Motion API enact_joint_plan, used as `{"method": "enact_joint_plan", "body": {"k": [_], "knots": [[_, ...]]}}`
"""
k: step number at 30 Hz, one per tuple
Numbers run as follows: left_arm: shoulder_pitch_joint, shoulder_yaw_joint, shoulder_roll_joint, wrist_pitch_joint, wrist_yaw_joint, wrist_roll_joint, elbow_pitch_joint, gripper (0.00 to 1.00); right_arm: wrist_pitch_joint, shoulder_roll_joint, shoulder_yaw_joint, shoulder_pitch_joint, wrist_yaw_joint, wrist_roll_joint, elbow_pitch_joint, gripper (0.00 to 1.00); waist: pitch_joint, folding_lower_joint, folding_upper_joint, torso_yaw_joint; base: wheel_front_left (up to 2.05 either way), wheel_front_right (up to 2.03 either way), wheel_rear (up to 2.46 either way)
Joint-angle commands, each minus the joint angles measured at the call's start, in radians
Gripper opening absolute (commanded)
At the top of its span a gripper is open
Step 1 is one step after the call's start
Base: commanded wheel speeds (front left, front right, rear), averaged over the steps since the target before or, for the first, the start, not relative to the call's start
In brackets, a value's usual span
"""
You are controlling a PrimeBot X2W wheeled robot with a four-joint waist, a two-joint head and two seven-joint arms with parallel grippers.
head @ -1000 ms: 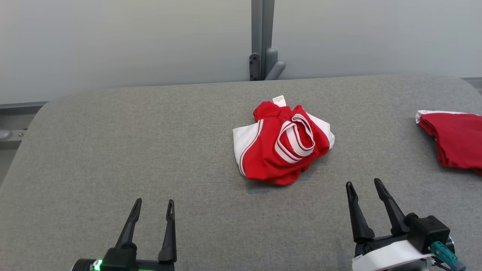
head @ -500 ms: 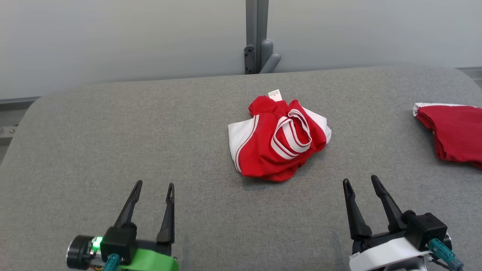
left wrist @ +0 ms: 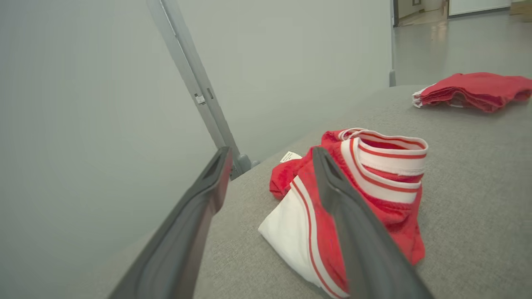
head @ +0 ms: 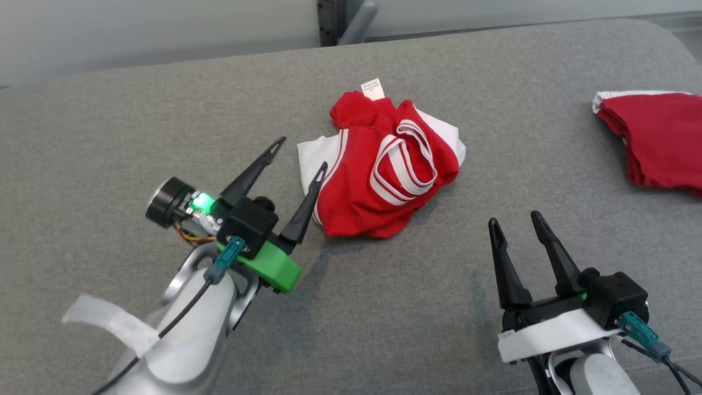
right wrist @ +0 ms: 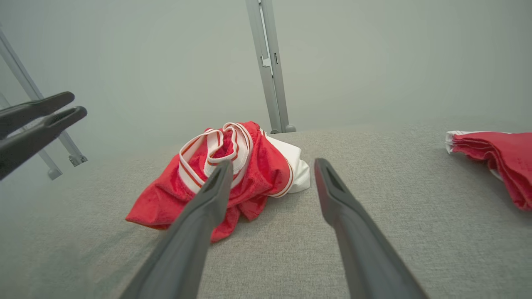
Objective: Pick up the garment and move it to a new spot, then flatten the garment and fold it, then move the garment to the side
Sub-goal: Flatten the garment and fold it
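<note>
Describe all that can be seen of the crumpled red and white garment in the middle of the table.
The garment is a crumpled heap of red, mesh-like fabric with white panels edged by thin stripes. A white band with red stripes loops upright on top. A small white label sticks out at its far side. It lies on the grey table. The open left gripper is near its white edge; contact cannot be told.
</note>
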Motion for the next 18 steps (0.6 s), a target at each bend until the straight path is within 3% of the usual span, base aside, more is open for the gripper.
{"method": "enact_joint_plan", "body": {"k": [1,9,18], "knots": [[-0.081,-0.068,0.032,0.000,-0.002,-0.024,0.047,1.00,0.000,-0.002,0.002,-0.021,-0.001,0.006,-0.002,1.00,0.079,0.0000,0.0000,-0.072,0.00,0.00,0.00],[-0.341,-0.362,0.103,0.000,-0.001,-0.069,0.242,1.00,0.000,-0.002,0.015,-0.050,-0.001,0.015,-0.005,1.00,0.130,0.0000,0.0000,-0.130,0.00,0.00,0.00],[-0.521,-0.610,0.118,0.000,-0.001,-0.072,0.404,1.00,0.000,-0.002,0.027,-0.061,-0.001,0.028,-0.003,1.00,0.142,0.0000,0.0000,-0.163,0.00,0.00,0.00]]}}
